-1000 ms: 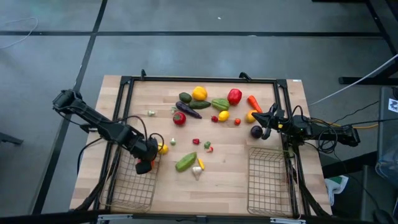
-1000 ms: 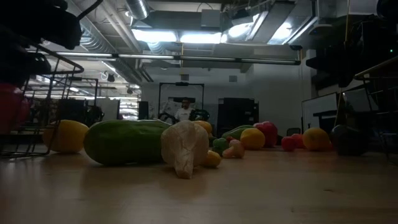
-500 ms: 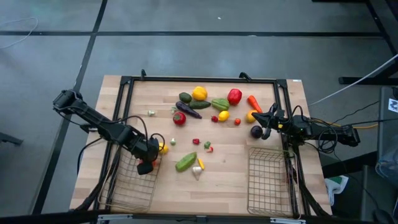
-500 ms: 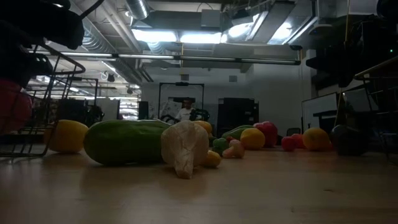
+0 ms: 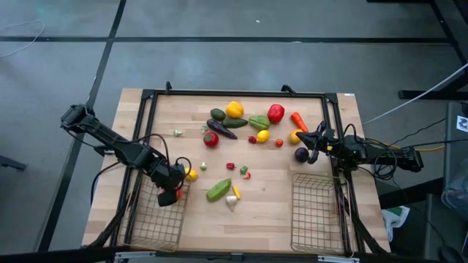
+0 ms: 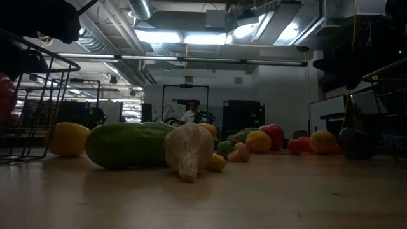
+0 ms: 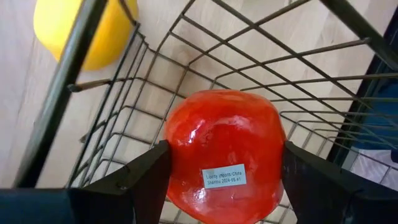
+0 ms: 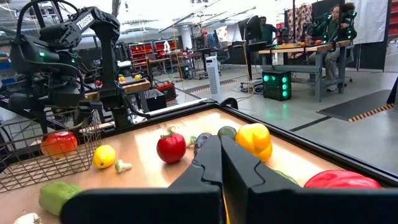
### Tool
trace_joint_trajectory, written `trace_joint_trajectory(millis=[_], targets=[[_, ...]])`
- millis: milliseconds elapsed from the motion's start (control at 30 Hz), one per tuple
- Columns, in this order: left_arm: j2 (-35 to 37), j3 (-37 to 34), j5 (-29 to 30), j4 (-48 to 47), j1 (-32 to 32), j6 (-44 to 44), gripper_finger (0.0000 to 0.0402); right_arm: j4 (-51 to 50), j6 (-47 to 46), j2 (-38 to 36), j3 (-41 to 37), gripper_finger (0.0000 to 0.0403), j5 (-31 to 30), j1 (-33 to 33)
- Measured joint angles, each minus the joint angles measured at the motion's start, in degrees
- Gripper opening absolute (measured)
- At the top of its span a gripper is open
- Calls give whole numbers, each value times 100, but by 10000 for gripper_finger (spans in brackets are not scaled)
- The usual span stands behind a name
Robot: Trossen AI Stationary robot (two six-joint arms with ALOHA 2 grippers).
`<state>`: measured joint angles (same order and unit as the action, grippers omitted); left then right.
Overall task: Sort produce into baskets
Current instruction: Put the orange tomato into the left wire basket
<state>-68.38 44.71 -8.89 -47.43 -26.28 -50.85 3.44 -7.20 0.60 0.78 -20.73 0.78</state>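
Left gripper (image 7: pixel 221 186) — fingers clamped on red fruit (image 7: pixel 224 152) — over basket (image 7: pixel 124 118).

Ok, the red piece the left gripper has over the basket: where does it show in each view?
High view: red piece under the left gripper, at the left basket's far end.
Low view: red piece at the far left edge, behind the basket wires.
Left wrist view: red piece fills the centre between the fingers.
Right wrist view: red piece inside the basket.
Shared landmark: the yellow lemon beside the basket.
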Motion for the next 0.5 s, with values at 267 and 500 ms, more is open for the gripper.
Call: trace_joint_trajectory(millis=[267,500], targets=[[0,2,143,-12,0,21,300,0,0,0,-1,1,0,0],[2,7,64,-25,0,90,352,0,0,0,-1,1,2,-1]])
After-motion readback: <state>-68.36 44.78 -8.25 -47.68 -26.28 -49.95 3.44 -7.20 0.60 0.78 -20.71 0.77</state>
